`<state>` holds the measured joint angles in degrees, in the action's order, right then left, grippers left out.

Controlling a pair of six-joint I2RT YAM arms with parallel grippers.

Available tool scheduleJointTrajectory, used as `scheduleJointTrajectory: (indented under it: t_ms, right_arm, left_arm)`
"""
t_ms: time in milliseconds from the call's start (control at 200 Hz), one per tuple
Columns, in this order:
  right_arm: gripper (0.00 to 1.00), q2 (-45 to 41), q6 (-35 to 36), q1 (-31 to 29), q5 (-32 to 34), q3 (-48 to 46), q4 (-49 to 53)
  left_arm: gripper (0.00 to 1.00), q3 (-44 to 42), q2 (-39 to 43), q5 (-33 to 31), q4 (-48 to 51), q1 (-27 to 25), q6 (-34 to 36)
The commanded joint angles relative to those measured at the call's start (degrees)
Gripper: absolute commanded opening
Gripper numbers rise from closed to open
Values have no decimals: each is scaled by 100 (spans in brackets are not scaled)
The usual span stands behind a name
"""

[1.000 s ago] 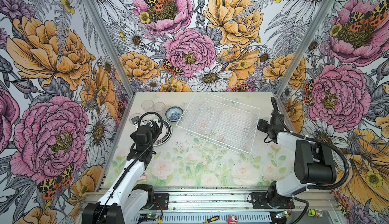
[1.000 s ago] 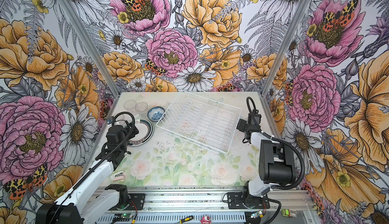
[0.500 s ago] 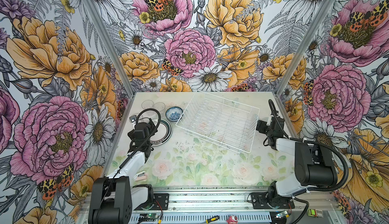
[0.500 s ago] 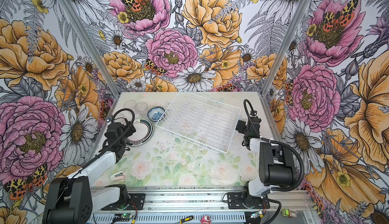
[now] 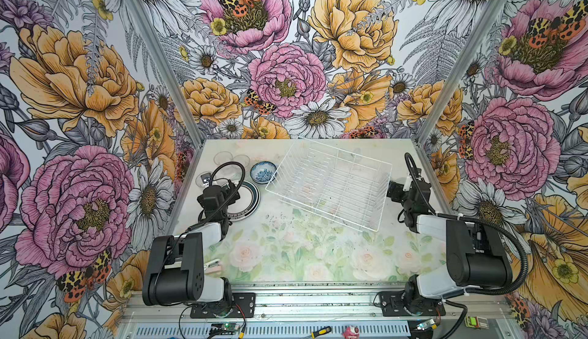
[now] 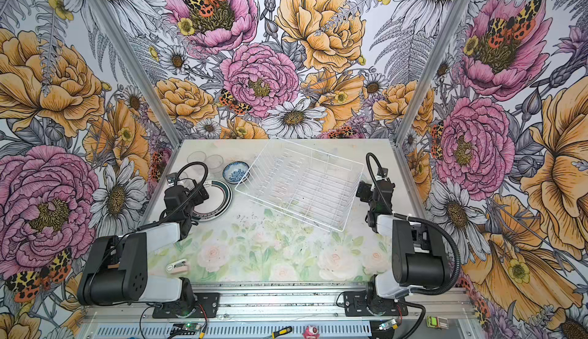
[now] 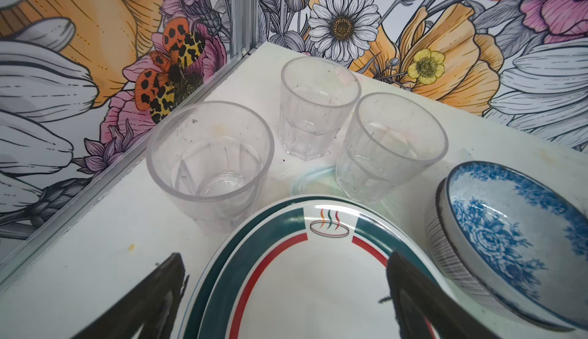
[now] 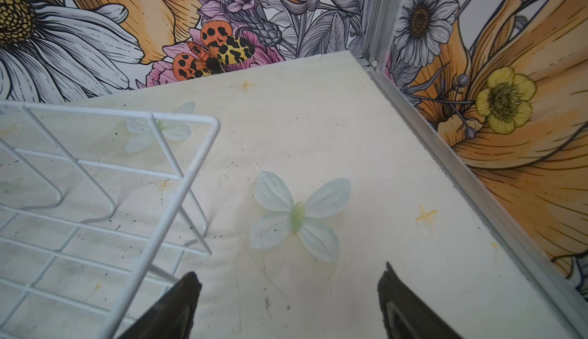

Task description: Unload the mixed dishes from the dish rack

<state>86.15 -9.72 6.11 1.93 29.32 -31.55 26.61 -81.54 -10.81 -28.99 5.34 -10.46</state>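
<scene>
The white wire dish rack (image 5: 327, 184) (image 6: 299, 181) stands at the back right with nothing in it. Left of it, white plates with green and red rims (image 5: 249, 202) (image 7: 302, 273) lie stacked flat on the table. A blue-patterned bowl (image 5: 262, 172) (image 7: 509, 235) sits beside them. Three clear tumblers (image 7: 210, 159) (image 7: 318, 105) (image 7: 394, 143) stand upright in the back left corner. My left gripper (image 7: 286, 289) (image 5: 234, 191) hangs open over the plates and holds nothing. My right gripper (image 8: 288, 299) (image 5: 393, 191) is open over bare table, by the rack's corner (image 8: 203, 124).
A small pink and white object (image 5: 212, 265) lies near the front left edge. Flowered walls with metal corner posts (image 7: 245, 12) close in the table on three sides. A screwdriver (image 5: 320, 331) rests on the front rail.
My left arm has folded back toward its base; the right one has barely moved. Both grippers stay open at about the same spots. The dishes and the rack have not moved.
</scene>
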Motion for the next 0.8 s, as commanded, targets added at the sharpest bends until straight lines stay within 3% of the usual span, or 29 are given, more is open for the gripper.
scheduleJointTrajectory:
  t_ms: [0, 185, 325, 796]
  right_arm:
    - [91, -42, 352, -272, -90, -158, -664]
    - [95, 34, 384, -314, 15, -462, -1264]
    - [95, 100, 412, -312, -34, -540, -1461]
    - [95, 155, 468, -364, -44, -605, -1613]
  left_arm:
    - [99, 253, -84, 400, -206, 146, 47]
    - [99, 172, -56, 483, -360, 202, 32]
    - [99, -114, -143, 601, -1152, 315, 104]
    - [99, -314, -64, 646, -1441, 249, 197]
